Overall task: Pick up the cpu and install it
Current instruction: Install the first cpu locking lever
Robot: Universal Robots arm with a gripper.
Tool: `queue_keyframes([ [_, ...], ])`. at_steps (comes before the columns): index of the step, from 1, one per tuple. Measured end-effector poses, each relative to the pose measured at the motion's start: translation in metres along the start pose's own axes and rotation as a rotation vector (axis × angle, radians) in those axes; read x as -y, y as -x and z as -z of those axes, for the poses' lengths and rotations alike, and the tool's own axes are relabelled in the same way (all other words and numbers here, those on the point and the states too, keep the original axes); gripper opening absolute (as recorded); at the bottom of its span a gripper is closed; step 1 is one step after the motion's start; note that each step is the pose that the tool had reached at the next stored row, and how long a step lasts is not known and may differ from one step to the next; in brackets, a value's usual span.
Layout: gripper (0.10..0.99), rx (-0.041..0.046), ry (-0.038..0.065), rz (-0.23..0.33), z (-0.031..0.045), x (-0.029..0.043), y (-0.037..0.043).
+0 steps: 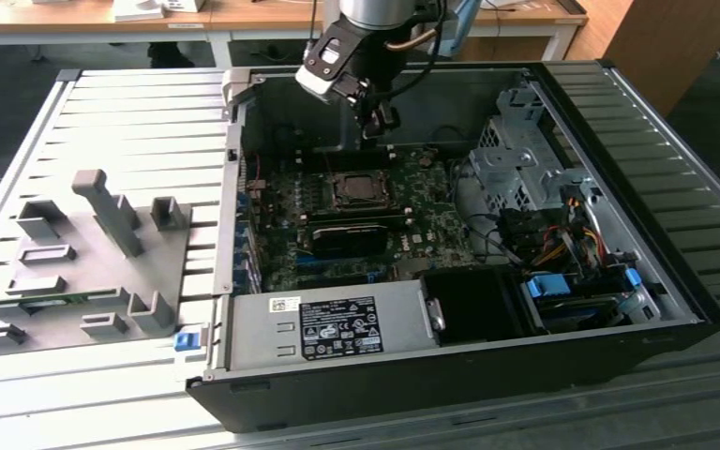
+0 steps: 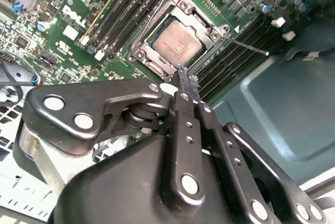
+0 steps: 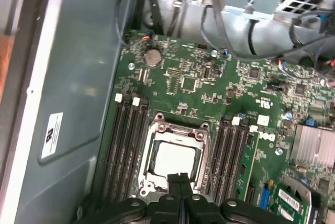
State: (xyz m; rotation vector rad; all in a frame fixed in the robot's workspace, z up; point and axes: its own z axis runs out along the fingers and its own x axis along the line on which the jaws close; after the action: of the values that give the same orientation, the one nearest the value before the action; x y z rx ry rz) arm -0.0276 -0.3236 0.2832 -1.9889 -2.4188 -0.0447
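The cpu [image 1: 360, 189] lies flat inside the metal-framed socket [image 1: 335, 175] on the green motherboard, silvery top up. It is also visible in the second wrist view [image 2: 179, 42] and in the first wrist view [image 3: 175, 158]. My gripper [image 1: 382, 120] hangs a little above the board, over the far edge of the socket, inside the open computer case. In both wrist views the gripper [image 2: 187, 80] [image 3: 179, 178] has its two black fingers pressed together with nothing between them, and the tips sit just past the socket's rim.
A grey tray [image 1: 85, 272] with upright holders lies at the exterior view's left of the case. A power supply [image 1: 335, 328], a drive cage [image 1: 523, 159] and cable bundles [image 1: 561, 244] crowd the case. Memory slots [image 3: 125, 145] flank the socket, and a heat sink [image 3: 314, 145] stands nearby.
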Motion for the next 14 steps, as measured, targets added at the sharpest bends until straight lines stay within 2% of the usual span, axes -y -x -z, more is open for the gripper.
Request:
queue_keyframes([
  [5, 0.106, 0.0002, -0.001, 0.030, -0.0003, 0.0006, 0.0000],
  [14, 0.106, -0.0015, -0.004, 0.140, -0.0005, 0.0007, 0.0002],
])
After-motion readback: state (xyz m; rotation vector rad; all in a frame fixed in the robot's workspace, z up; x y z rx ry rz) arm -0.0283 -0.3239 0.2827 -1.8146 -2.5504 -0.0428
